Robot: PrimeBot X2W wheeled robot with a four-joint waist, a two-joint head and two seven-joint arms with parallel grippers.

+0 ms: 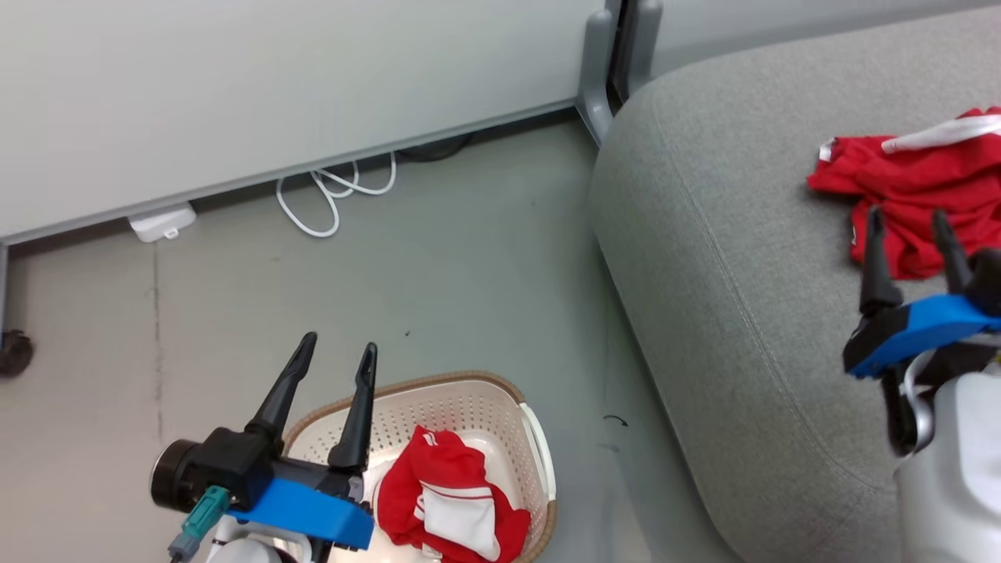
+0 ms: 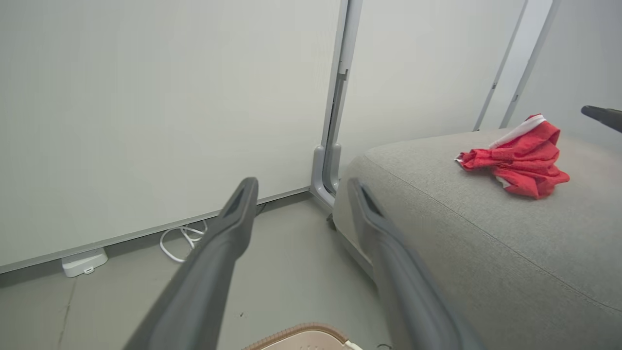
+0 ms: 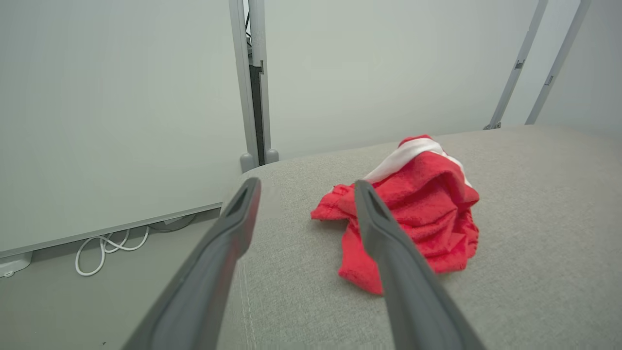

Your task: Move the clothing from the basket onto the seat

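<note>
where the pale wall panel (image 1: 235, 94) meets the grey floor (image 1: 469, 274) at the far left, a small white box (image 1: 163, 222) sits against the skirting, and a looped white cable (image 1: 328, 199) lies just to its right. nearer the robot, the left gripper (image 1: 339, 344) hangs over the floor and the basket's left rim, its two dark fingers spread wide with nothing between them. in the left wrist view they point toward the wall and the seat's corner. the basket (image 1: 461, 407) stands on the floor at the bottom of the head view, near the seat's front edge but apart from it. a crumpled red-and-white garment (image 1: 446, 493) lies inside it, toward the right half, a white panel showing on top. further right, a grey post (image 1: 598, 70) stands where the wall panels join, close to the seat's rounded corner. the seat (image 1: 727, 258) takes up the right side, a stitched seam running along it. a second red garment (image 1: 915, 180) lies bunched on its top, a white band at the far edge. the right gripper (image 1: 907, 215) hovers at the near edge of that garment, fingers wide apart and empty; whether the tips touch the cloth i cannot tell.
</note>
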